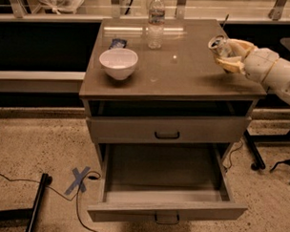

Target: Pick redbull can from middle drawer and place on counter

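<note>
My gripper [227, 53] comes in from the right and is shut on the redbull can [218, 45], a slim silvery can with a shiny top. It holds the can tilted, just above the right side of the counter [184, 76], the glossy grey-brown top of the cabinet. The middle drawer [166, 183] is pulled fully open below, and nothing shows inside it.
A white bowl [118, 63] sits on the counter's left. A clear water bottle [156, 21] stands at the back, with a small dark blue object [118, 42] beside the bowl. The upper drawer [167, 129] is closed. A blue tape cross [78, 179] and cables lie on the floor.
</note>
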Controlling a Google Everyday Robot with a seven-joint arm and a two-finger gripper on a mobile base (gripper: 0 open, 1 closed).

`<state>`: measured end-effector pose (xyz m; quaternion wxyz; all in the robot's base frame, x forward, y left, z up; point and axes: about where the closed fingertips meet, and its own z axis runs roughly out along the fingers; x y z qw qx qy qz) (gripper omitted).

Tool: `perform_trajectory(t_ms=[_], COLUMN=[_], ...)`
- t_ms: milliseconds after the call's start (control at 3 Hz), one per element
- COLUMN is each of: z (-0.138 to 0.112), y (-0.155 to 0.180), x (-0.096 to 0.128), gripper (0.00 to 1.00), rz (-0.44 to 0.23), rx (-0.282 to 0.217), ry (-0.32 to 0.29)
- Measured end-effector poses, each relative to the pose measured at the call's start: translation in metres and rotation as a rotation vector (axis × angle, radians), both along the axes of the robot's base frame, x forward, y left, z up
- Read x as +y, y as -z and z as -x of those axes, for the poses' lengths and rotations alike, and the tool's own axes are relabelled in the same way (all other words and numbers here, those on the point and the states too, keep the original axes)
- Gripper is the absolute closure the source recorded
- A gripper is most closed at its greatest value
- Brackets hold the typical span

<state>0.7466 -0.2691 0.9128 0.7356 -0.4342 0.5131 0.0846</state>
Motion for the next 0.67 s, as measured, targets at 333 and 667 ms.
perform_trajectory(t_ms=[333, 667], z=[0.0, 0.004], y=[0.004, 0.01], x=[0.018, 0.039], gripper=[1.0, 1.0], rz=[0.185, 0.316], rx=[-0.005, -0.012], ry=[-0.094, -0.207])
